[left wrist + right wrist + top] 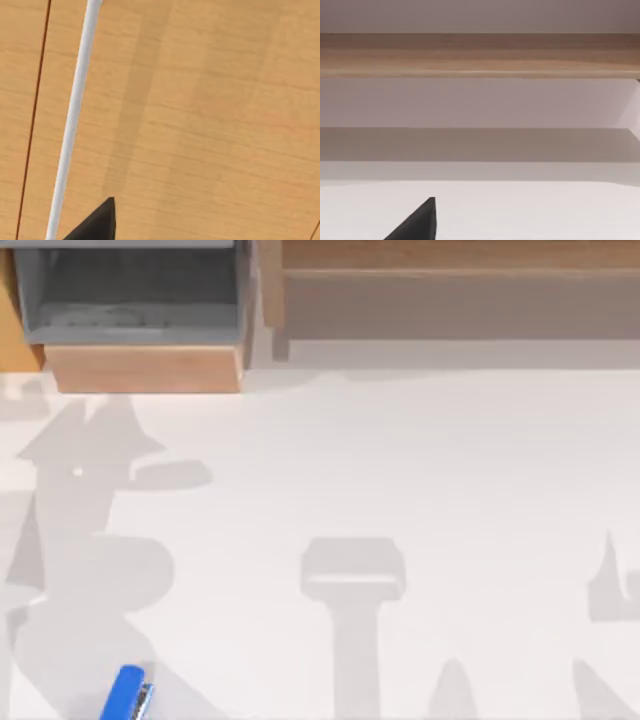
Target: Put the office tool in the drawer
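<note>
One blue stapler is lying on the bench at its near left. One drawer is standing open at the far left, showing one grey interior and one tan front panel. One long wooden shelf unit is sitting along the far edge to the drawer's right. One dark fingertip is showing in the left wrist view, and one dark fingertip in the right wrist view.

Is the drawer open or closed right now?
Open. The drawer is pulled out, so the top view looks straight into its grey inside, behind the tan front panel. The stapler lies on the table.
</note>
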`<control>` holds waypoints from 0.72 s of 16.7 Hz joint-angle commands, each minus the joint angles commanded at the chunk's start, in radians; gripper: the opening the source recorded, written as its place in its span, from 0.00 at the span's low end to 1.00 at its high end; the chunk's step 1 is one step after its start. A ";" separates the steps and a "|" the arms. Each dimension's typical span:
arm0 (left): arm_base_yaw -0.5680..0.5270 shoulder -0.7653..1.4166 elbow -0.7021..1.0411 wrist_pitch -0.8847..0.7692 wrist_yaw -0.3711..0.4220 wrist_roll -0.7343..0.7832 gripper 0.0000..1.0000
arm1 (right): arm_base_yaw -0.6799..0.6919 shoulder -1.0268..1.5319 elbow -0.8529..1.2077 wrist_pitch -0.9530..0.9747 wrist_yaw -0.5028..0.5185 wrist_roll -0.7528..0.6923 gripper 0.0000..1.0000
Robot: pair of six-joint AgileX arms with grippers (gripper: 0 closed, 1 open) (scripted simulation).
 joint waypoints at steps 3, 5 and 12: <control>0.037 0.194 0.100 0.103 0.031 0.137 1.00 | 0.000 0.000 0.000 0.000 0.000 0.000 1.00; 0.053 0.283 0.146 0.151 0.045 0.200 1.00 | 0.000 0.000 0.000 0.000 0.000 0.000 1.00; 0.065 0.346 0.179 0.185 0.054 0.245 1.00 | 0.000 0.000 0.000 0.000 0.000 0.000 1.00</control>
